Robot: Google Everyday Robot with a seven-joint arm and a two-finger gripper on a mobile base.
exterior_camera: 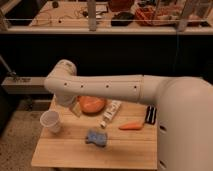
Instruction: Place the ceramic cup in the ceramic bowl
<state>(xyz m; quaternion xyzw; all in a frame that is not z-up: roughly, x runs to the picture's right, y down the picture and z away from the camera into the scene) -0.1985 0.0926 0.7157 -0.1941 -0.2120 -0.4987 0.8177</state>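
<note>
My jaws hang open and empty over the bench point(125, 150) near its left rear corner, between the cup point(50, 121) and the bowl point(92, 104).

Colour rundown: pale wood desk point(125, 150) with plank lines. White ceramic cup point(50, 121) by the left edge. Orange-brown ceramic bowl point(92, 104) at the back, paler inside. Orange carrot point(131, 126), blue-grey sponge point(96, 137), white tube point(111, 113), black bar point(150, 114) on the right. Cream arm point(110, 89) with dark dots. Greyish-white end effector point(74, 107) at back-left.
</note>
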